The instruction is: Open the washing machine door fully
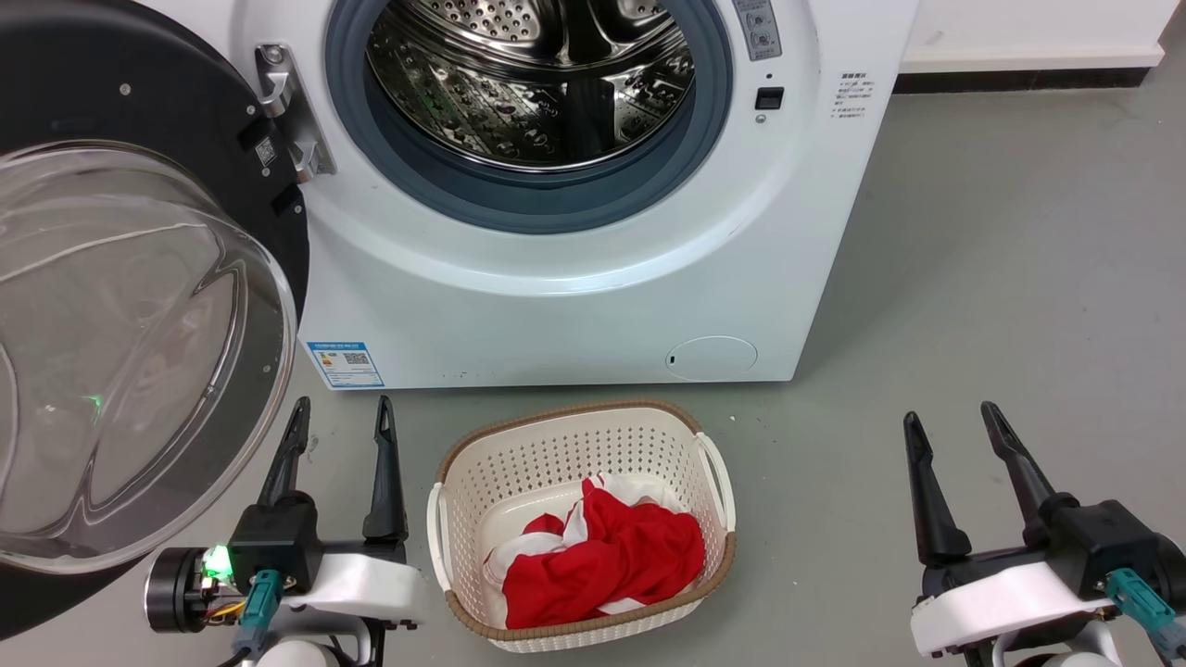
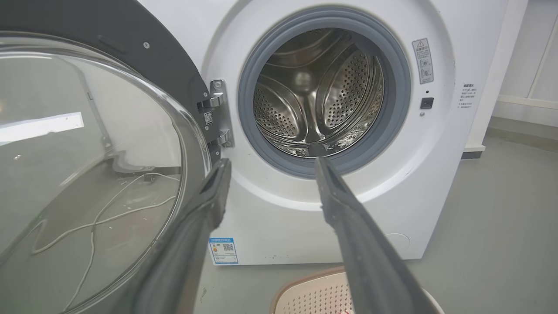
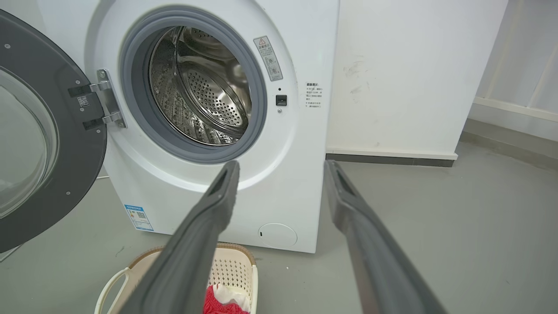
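Observation:
The white washing machine (image 1: 574,306) (image 2: 436,174) (image 3: 305,144) stands ahead, steel drum exposed inside its grey gasket. Its round black door (image 1: 232,139) (image 2: 144,35) (image 3: 83,144) with the bulging clear glass bowl (image 1: 120,352) is swung wide to the left on its metal hinge (image 1: 292,116). My left gripper (image 1: 341,419) (image 2: 271,162) is open, low on the floor side, just right of the door's lower rim and apart from it. At the lower right, my right gripper (image 1: 954,417) (image 3: 281,163) is open too, holding nothing.
A cream perforated laundry basket (image 1: 713,482) (image 3: 244,266) with red and white cloth (image 1: 602,556) sits on the grey floor between my grippers, in front of the machine. A white wall (image 3: 414,74) with a dark skirting runs to the machine's right. A white cable lies behind the door glass.

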Available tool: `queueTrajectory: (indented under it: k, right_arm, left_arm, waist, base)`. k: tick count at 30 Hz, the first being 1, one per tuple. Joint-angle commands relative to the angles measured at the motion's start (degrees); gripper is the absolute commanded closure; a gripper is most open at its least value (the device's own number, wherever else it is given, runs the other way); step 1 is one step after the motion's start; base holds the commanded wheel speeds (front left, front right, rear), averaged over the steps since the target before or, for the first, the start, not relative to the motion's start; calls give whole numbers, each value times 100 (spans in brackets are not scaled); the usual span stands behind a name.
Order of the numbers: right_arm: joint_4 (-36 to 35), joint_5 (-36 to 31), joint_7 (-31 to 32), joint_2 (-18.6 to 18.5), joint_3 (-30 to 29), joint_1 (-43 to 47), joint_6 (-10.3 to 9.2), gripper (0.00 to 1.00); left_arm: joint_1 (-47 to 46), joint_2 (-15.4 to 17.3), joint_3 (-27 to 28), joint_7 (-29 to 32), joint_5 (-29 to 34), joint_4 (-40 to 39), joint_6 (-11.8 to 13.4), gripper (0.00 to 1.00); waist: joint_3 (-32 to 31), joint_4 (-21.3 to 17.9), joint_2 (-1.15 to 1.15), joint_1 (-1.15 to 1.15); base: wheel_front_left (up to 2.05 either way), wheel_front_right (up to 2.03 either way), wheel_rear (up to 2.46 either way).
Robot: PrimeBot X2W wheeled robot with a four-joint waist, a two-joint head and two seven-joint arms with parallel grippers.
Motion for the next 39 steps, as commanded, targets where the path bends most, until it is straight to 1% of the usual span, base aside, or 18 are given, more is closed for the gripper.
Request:
queueTrajectory:
  k: [1,16,17,19,25,33,38,39]
  right_arm:
    - [19,30,-26,6,14,-43,-4,0]
    - [90,127,-42,6,37,-26,-4,0]
    - [106,106,-14,0,34,-7,0,100]
    - [113,213,-13,0,67,39,0,100]
    - [192,1070,102,-50,40,-21,0,100]
    - [345,2029,238,-110,28,-133,0,100]
    - [416,2572,316,-135,17,-175,-1,100]
    - [416,2572,316,-135,17,-175,-1,100]
  left_arm:
    - [18,-9,5,-14,37,1,4,0]
    - [75,-65,112,-14,15,16,-61,0]
    - [17,-48,95,1,22,42,-62,100]
    - [-23,-51,145,54,-87,127,-84,100]
    - [-78,-64,255,289,-869,230,-181,100]
    - [-65,-80,305,467,-1786,257,-301,100]
    - [-74,-89,347,581,-2309,289,-369,100]
    - [-74,-89,347,581,-2309,289,-369,100]
  waist:
    - [-8,4,0,0]
    - [-31,-14,0,0]
    - [-30,-15,0,0]
    - [-33,-14,0,0]
    - [-47,-4,0,0]
    - [-65,6,0,0]
    - [-76,12,0,0]
    - [-76,12,0,0]
  base:
    - [0,0,0]
    - [0,0,0]
    - [0,0,0]
    - [0,0,0]
    - [0,0,0]
    - [0,0,0]
    - [0,0,0]
    - [0,0,0]
